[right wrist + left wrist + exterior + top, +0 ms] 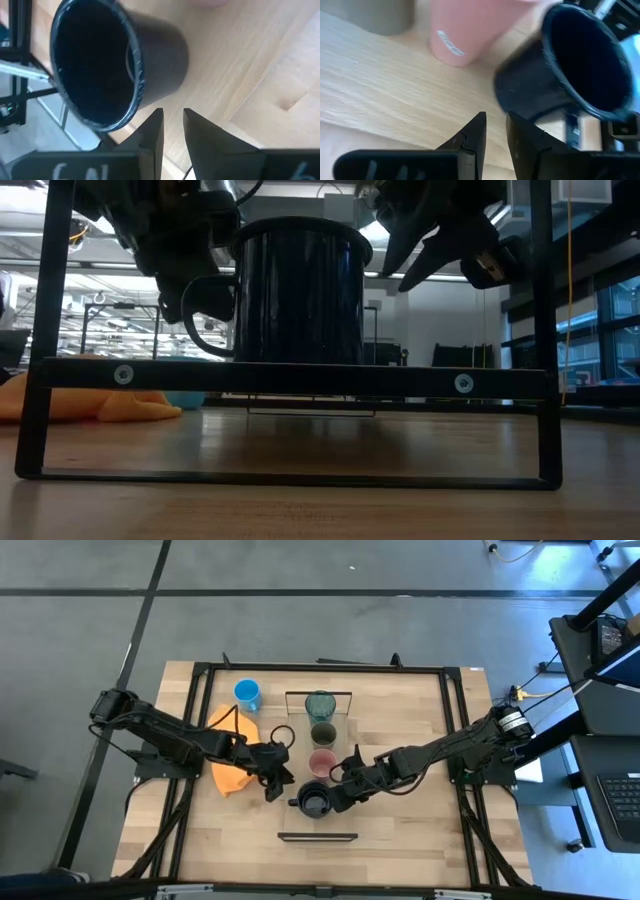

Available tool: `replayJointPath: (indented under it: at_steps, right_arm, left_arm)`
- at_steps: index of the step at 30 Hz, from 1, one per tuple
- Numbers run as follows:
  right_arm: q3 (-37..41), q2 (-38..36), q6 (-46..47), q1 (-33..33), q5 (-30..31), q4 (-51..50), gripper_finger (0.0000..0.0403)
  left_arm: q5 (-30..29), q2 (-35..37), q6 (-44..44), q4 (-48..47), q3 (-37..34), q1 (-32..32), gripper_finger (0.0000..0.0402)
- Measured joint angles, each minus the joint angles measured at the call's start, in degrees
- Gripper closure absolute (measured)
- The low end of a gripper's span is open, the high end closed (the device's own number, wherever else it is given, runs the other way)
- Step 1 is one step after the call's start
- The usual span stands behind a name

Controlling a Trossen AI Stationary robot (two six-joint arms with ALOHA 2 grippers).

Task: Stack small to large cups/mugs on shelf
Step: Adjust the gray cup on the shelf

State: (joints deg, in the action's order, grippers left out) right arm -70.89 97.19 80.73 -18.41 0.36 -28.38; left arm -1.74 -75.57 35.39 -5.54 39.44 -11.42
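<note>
The shelf [318, 824] runs from the far side toward the near side at mid-table. On it stand, in a row from far to near, the teal tumbler [320, 705], the olive-green cup [322, 733], the pink cup [322, 762] and the black handled mug [314, 802], each upright on its base. The bright blue mug [247, 694] stands on the table to the far left. My left gripper [276, 787] is open, just left of the black mug's handle [203, 320]. My right gripper [340, 796] is part open, just right of the mug [100, 65]. My left gripper's fingertips [512, 117] point slanting down at the foot of the black mug's wall [520, 95] from the table's left. I cannot tell whether they touch it. My right gripper touches nothing: its fingertips stand a little short of the mug's wall.
An orange cloth [230, 762] lies on the table left of the shelf, under my left arm. The shelf's black end frame [300, 377] crosses the low view in front of the mug. Bare tabletop [400, 830] lies to the near right and near left.
</note>
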Motion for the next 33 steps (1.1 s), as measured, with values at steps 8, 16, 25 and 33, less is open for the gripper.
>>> replayJointPath:
  at_steps: [8,16,25,33]
  right_arm:
    - [0.0,0.0,0.0,1.0,4.1,-2.6,0.0327]
    - [0.0,-0.3,0.0,2.1,6.5,-6.0,0.0327]
    - [0.0,-0.3,-0.3,3.9,14.7,-7.9,0.0327]
    - [0.0,-0.3,-0.2,5.4,21.8,-10.7,0.0327]
  left_arm:
    - [-0.8,-0.2,-1.5,0.1,0.0,3.6,0.0332]
    - [-0.3,-0.2,-1.8,3.0,0.0,7.3,0.0332]
    - [-0.1,-0.2,-3.0,4.1,0.0,7.6,0.0332]
    - [-0.2,-0.2,-3.1,3.9,0.0,7.6,0.0332]
